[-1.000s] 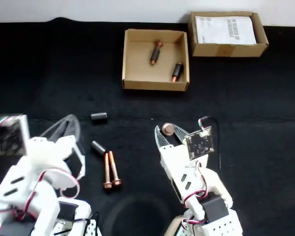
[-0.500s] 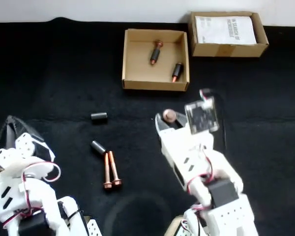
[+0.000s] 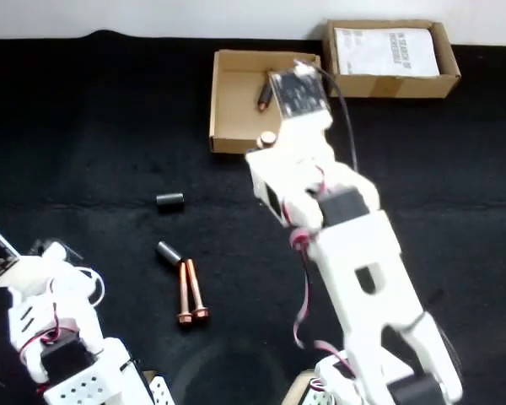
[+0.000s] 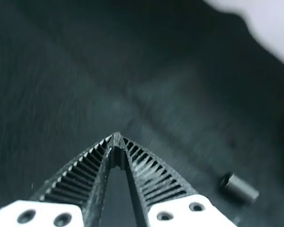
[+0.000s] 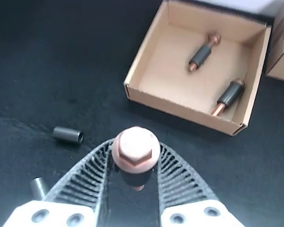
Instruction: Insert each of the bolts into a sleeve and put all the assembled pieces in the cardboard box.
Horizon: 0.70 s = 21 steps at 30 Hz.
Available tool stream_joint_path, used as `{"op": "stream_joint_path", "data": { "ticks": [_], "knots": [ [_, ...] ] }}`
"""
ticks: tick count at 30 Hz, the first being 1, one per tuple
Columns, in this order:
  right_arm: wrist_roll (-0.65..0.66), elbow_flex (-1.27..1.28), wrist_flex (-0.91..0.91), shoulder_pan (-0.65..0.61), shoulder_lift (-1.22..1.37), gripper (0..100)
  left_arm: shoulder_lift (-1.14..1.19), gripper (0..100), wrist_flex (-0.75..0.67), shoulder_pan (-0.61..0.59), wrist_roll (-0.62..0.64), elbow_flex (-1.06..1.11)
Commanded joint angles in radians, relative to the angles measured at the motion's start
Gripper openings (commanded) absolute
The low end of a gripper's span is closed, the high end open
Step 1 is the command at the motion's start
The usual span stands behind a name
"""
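Observation:
My right gripper (image 5: pixel 135 147) is shut on a copper bolt (image 5: pixel 134 151) with a dark sleeve under its head. In the high view the right gripper (image 3: pixel 267 142) hangs over the front wall of the open cardboard box (image 3: pixel 236 145). Two assembled pieces (image 5: pixel 202 53) (image 5: pixel 227 97) lie inside the box (image 5: pixel 180 106). Two bare copper bolts (image 3: pixel 190 294) lie side by side on the black table. Two loose sleeves (image 3: pixel 169 201) (image 3: pixel 169 252) lie near them. My left gripper (image 4: pixel 116 140) is shut on nothing, low over the cloth, with a sleeve (image 4: pixel 239 188) off to one side.
A second cardboard box (image 3: pixel 388 83) with a printed sheet in it stands at the back right. The left arm (image 3: pixel 51 312) sits folded at the front left corner. The right arm stretches across the middle of the table and covers part of the box.
The right arm has swung forward from the middle of the table to the box's front wall, carrying the sleeved bolt. The left arm has drawn back to the front left.

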Motion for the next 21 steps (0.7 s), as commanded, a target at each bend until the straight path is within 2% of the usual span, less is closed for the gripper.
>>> {"op": "stream_joint_path", "data": {
  "ticks": [1, 4, 10, 21],
  "knots": [
    [-0.011, -0.265, 0.067, 0.035, 0.179, 0.6, -0.01, 1, -0.017, -0.005, 0.002, 0.073],
    [-0.011, -0.453, 0.114, 0.062, 0.335, 0.6, -0.01, 1, -0.018, -0.005, 0.002, 0.139],
    [-0.011, -0.791, 0.177, 0.105, 0.634, 0.6, -0.008, 1, -0.023, -0.004, 0.003, 0.139],
    [-0.011, -1.178, 0.145, 0.119, 1.202, 0.6, -0.008, 1, -0.018, -0.004, 0.003, 0.139]
  ]
}}
